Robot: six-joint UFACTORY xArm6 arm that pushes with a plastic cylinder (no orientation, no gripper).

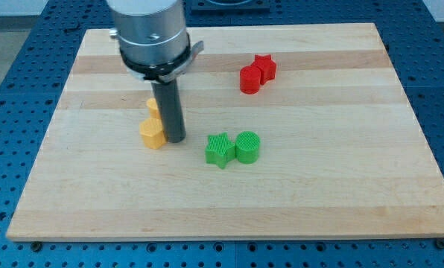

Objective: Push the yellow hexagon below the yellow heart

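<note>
The yellow hexagon (pixel 153 134) lies left of the board's middle. The yellow heart (pixel 154 108) sits just above it, toward the view's top, and is mostly hidden behind the rod. My tip (pixel 175 138) rests on the board right beside the hexagon, at its right edge, touching or nearly touching it. The heart and the hexagon are close together, almost in contact.
A green star (pixel 219 149) and a green cylinder (pixel 248 147) sit side by side right of the tip. A red cylinder (pixel 249 79) and a red star (pixel 264 67) sit toward the view's top right. The wooden board (pixel 341 186) lies on a blue perforated table.
</note>
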